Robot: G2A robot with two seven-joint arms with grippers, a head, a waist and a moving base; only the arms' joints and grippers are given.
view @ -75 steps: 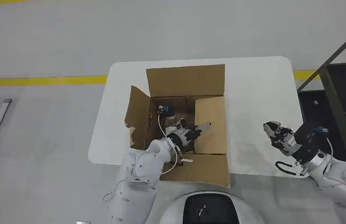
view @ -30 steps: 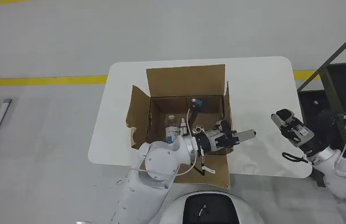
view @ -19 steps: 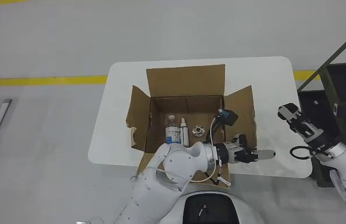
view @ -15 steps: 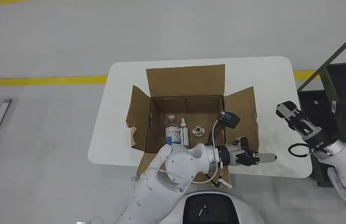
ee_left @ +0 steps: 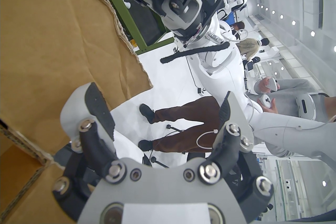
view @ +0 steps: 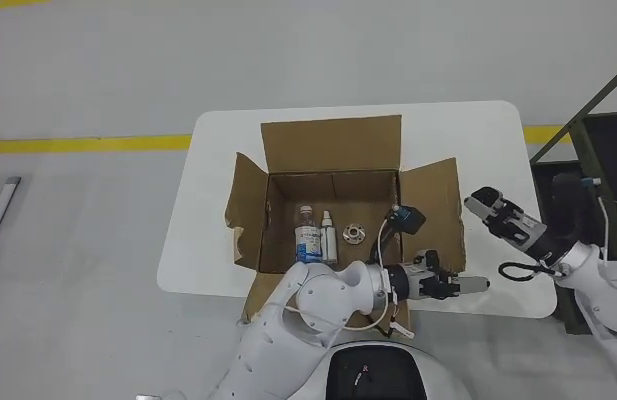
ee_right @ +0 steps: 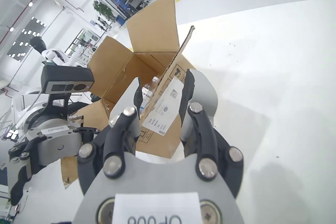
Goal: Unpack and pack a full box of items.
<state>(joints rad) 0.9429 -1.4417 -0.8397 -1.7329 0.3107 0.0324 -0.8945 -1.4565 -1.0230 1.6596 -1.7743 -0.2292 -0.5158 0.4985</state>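
Box point(view: 333, 145) is set open on the white table point(view: 468, 140) with its flaps spread outward; in its near half a bottle point(view: 305, 238), a smaller bottle point(view: 327, 235) and a round metal piece point(view: 352, 234) are placed side by side. The left arm is stretched across the box's near right corner; the left gripper point(view: 470, 285) is held over the table's near edge, just past the right flap point(view: 433, 215), pointed rightward, its fingers spread and nothing held between them. The right gripper point(view: 480, 204) is held over the table's right part, near that flap and aimed at it, its fingers likewise parted and empty; the two grippers are kept apart. The table is stood on a grey floor crossed by a yellow line point(view: 88, 143); a green frame point(view: 588, 130) is seen at the right. The box's near wall is hidden by the left arm; what the metal piece is cannot be made out, nor whether the bottles are upright.
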